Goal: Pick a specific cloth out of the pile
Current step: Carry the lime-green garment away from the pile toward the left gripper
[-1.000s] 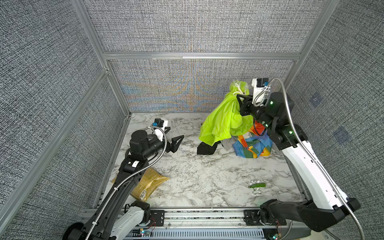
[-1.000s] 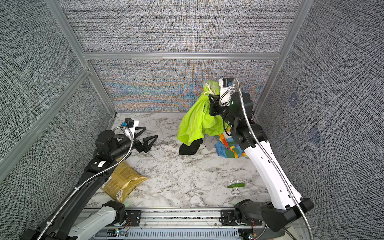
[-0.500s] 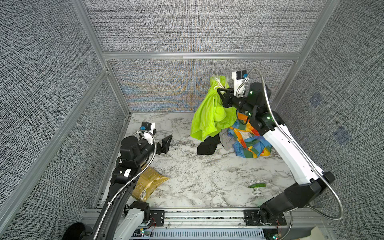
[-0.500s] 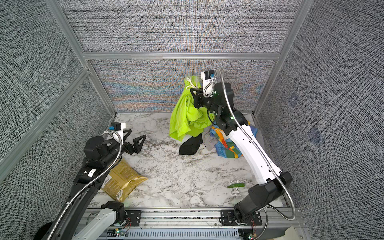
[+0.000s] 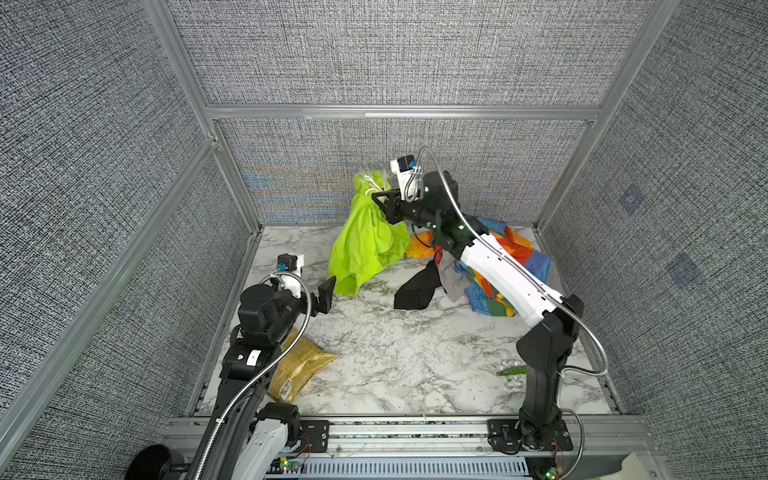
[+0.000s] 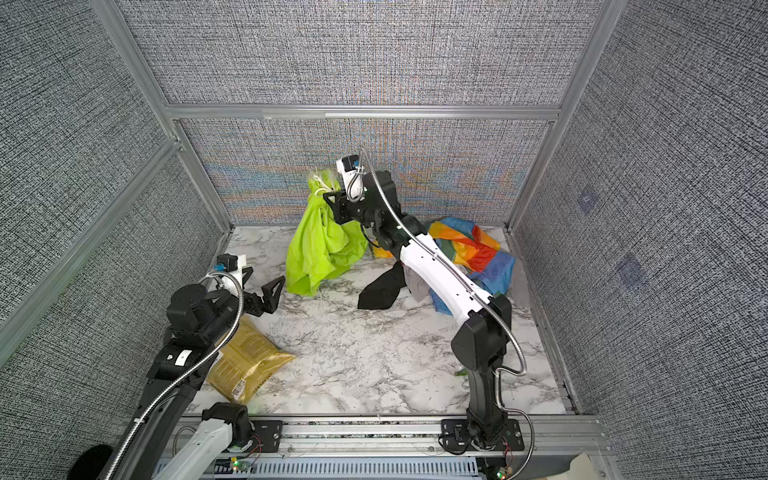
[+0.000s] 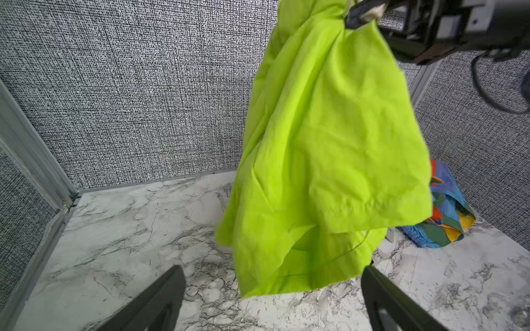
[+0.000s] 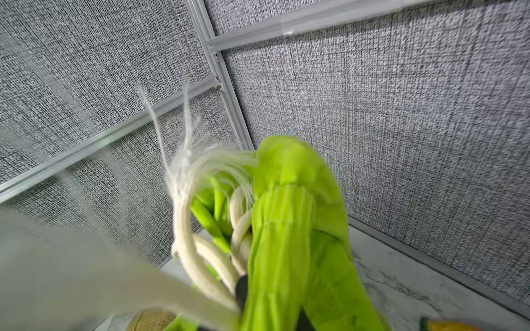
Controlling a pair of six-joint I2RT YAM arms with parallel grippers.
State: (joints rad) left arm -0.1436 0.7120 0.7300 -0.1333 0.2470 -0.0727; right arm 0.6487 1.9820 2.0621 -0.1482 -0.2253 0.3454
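The lime-green cloth (image 5: pixel 365 245) (image 6: pixel 320 245) hangs bunched from my right gripper (image 5: pixel 380 195) (image 6: pixel 330 197), which is shut on its gathered top beside the white drawstrings (image 8: pixel 200 258). It hangs left of the pile (image 5: pixel 511 257), apart from it, with its hem low over the marble. The pile holds a rainbow cloth (image 6: pixel 478 249), a black cloth (image 5: pixel 415 286) and a grey cloth (image 5: pixel 453 278). My left gripper (image 6: pixel 262 286) (image 7: pixel 272 268) is open and empty, facing the cloth's (image 7: pixel 329 157) lower edge a short way off.
A yellow packet (image 5: pixel 303 365) (image 6: pixel 245 365) lies at the front left under my left arm. A small green object (image 5: pixel 513 370) sits near the right arm's base. Grey fabric walls with metal rails (image 5: pixel 399 112) enclose the marble table (image 5: pixel 415 353) on three sides.
My right arm has swung left, carrying the green cloth away from the pile. My left arm drew back toward the left wall, its open gripper still facing the cloth.
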